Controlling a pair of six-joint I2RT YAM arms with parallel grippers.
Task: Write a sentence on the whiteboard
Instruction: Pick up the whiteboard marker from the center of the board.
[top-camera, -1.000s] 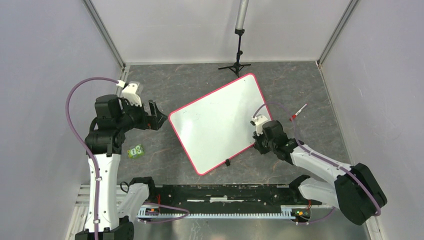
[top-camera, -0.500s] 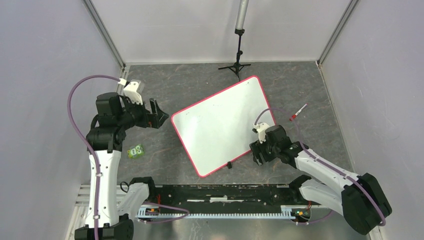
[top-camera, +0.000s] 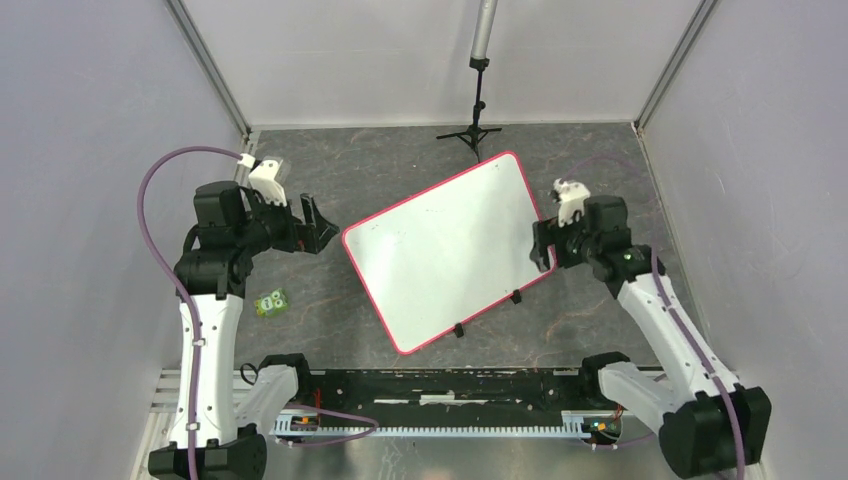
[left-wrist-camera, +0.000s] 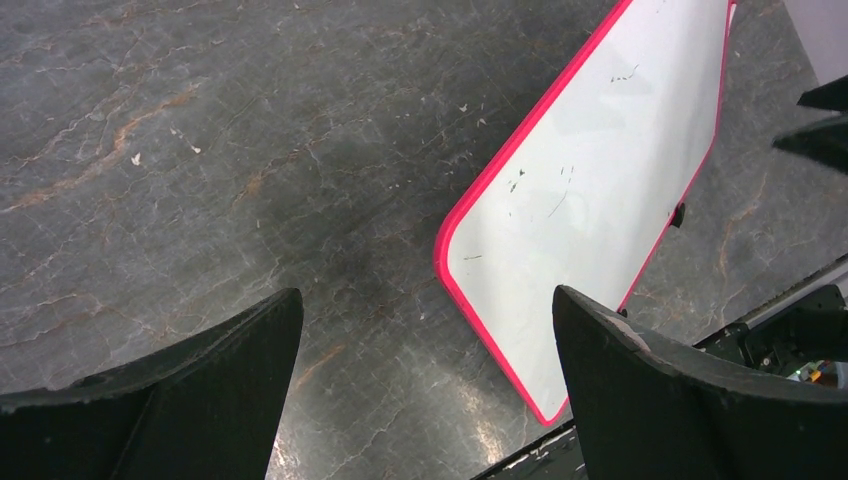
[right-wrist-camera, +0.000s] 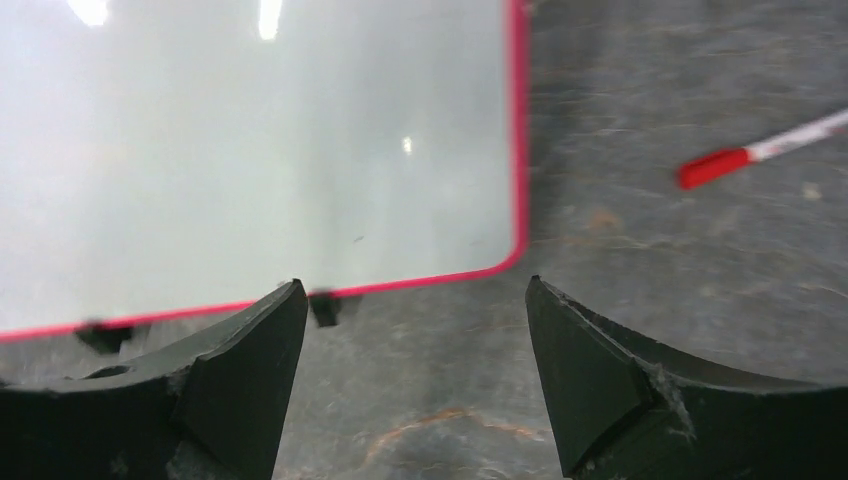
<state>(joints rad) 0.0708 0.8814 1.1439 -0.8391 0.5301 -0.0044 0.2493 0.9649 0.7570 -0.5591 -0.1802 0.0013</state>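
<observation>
The whiteboard (top-camera: 440, 250) lies flat and skewed on the dark floor, red-rimmed, with black clips (top-camera: 516, 297) on its near edge. Its face is white with only a few faint dark specks; the sentence is not in view. My right gripper (top-camera: 543, 245) hovers open over the board's right corner, nothing between its fingers. In the right wrist view the right gripper (right-wrist-camera: 412, 283) frames the whiteboard (right-wrist-camera: 250, 150) rim, and a red-capped marker (right-wrist-camera: 760, 152) lies on the floor to the right. My left gripper (top-camera: 318, 225) is open just left of the board; in its wrist view the left gripper (left-wrist-camera: 425, 292) faces the whiteboard (left-wrist-camera: 590, 190) corner.
A small green block (top-camera: 270, 302) lies on the floor near the left arm. A black tripod stand (top-camera: 478, 100) rises behind the board. A black rail (top-camera: 450, 385) runs along the near edge. Grey walls close in the left, right and back.
My right gripper left the board's near right edge, opened, and swung up and back to the right corner. The board shifted slightly. The left arm barely moved.
</observation>
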